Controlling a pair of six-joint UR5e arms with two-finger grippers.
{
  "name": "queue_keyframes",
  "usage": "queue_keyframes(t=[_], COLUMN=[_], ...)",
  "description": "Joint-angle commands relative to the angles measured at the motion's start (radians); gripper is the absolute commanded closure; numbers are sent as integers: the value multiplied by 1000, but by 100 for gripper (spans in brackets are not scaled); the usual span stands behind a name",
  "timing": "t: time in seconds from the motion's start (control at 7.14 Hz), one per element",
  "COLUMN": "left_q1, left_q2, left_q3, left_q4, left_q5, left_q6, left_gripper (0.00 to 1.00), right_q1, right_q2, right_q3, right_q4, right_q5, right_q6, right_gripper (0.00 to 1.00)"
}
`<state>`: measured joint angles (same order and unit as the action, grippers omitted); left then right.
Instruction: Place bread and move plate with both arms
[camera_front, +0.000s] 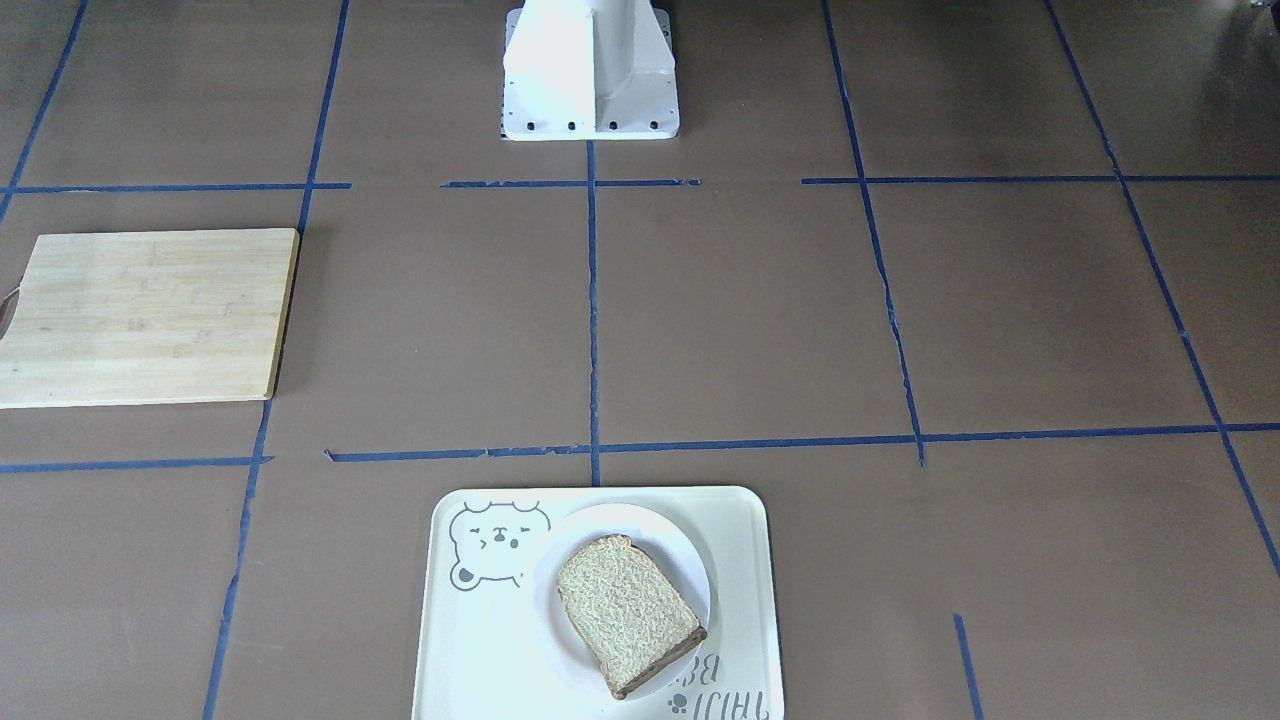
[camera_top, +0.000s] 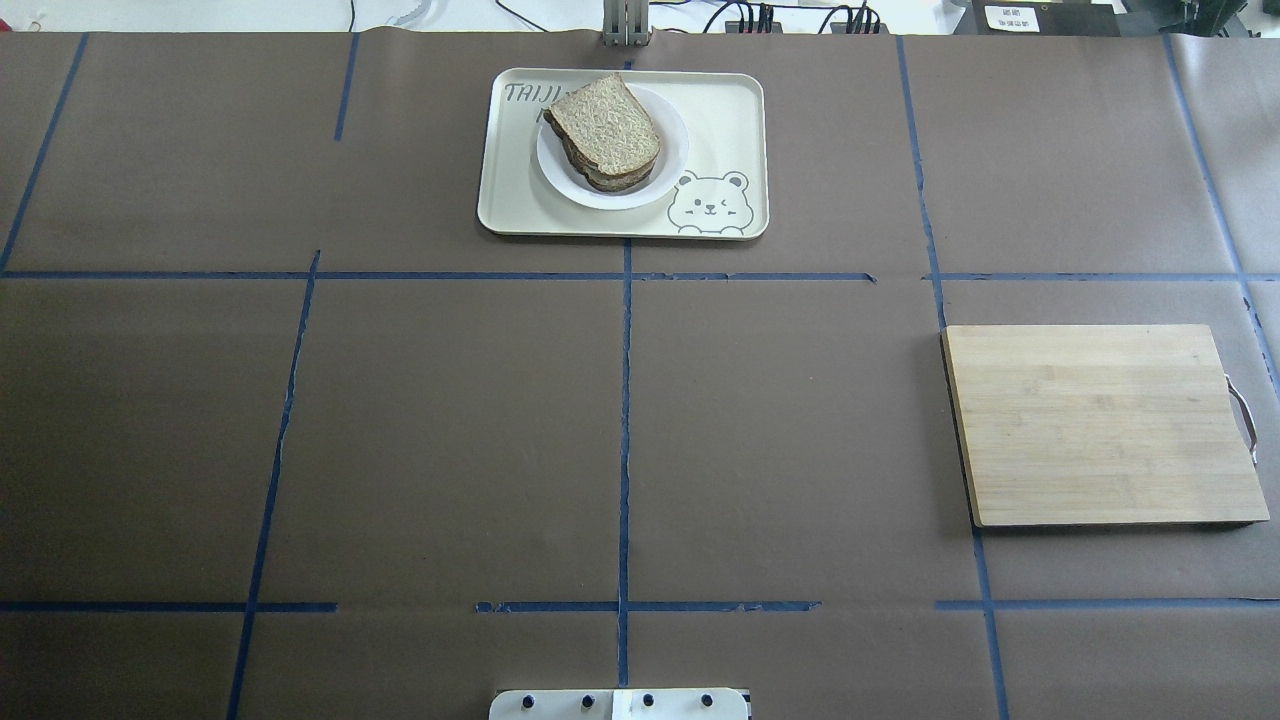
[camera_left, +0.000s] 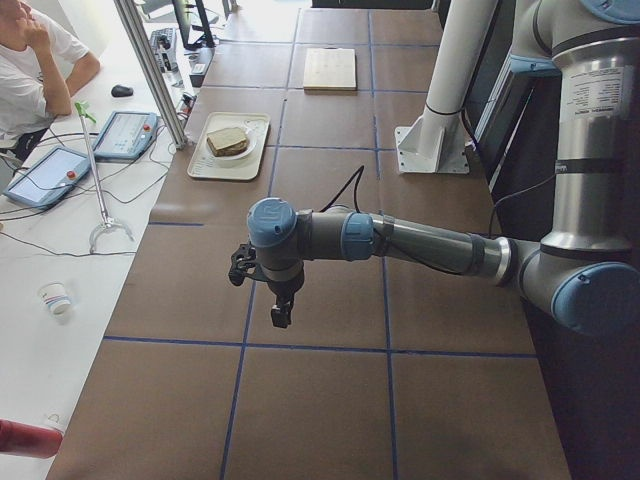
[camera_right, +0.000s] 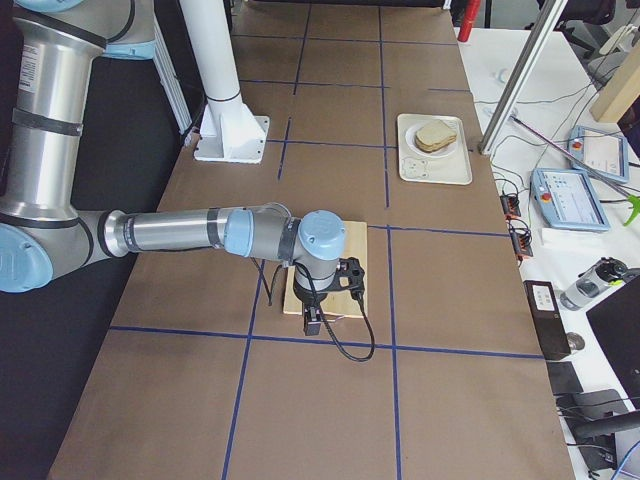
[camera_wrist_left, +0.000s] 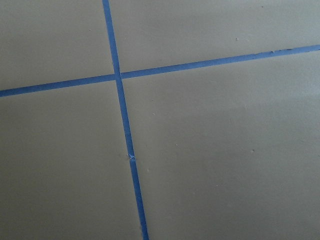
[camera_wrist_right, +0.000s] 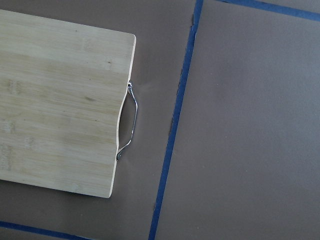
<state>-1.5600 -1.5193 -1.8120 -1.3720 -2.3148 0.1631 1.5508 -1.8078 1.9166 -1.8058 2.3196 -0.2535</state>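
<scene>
The bread (camera_front: 625, 610) lies on the small white plate (camera_front: 690, 565), which sits on a cream bear tray (camera_front: 745, 560) at the table's far edge from the robot. In the overhead view the bread (camera_top: 603, 125) tops darker layers on the plate (camera_top: 672, 155). My left gripper (camera_left: 281, 315) hangs above bare table, far from the tray; I cannot tell if it is open or shut. My right gripper (camera_right: 312, 322) hangs over the near edge of a wooden cutting board; I cannot tell its state either. Neither gripper shows in the overhead, front or wrist views.
The wooden cutting board (camera_top: 1100, 425) with a metal handle (camera_wrist_right: 131, 120) lies on the robot's right side. The white pedestal base (camera_front: 590, 70) stands at the robot's edge. Blue tape lines (camera_wrist_left: 122, 115) cross the brown table. An operator (camera_left: 30, 50) sits beyond the far edge.
</scene>
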Motion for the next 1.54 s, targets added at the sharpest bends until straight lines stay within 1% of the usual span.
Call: queue_keyframes(t=[0.0, 0.28, 0.56, 0.7, 0.84, 1.4], left_q1=[0, 0, -14, -17, -18, -20], left_q2=[1, 7, -2, -1, 7, 13], left_q3=[19, 83, 66, 85, 76, 95], left_q4=[7, -5, -6, -4, -1, 5], left_q5=[50, -78, -71, -54, -14, -23], left_q6=[-4, -5, -1, -1, 1, -8], left_gripper=[0, 0, 0, 0, 0, 0], right_q1=[0, 0, 0, 0, 0, 0], right_q2=[4, 5, 13, 25, 27, 24], right_q3=[-4, -1, -4, -1, -5, -10], right_q4=[2, 3, 3, 2, 2, 3], right_q5=[1, 1, 3, 6, 6, 3], right_q6=[2, 2, 0, 0, 2, 5], right_gripper=[0, 0, 0, 0, 0, 0])
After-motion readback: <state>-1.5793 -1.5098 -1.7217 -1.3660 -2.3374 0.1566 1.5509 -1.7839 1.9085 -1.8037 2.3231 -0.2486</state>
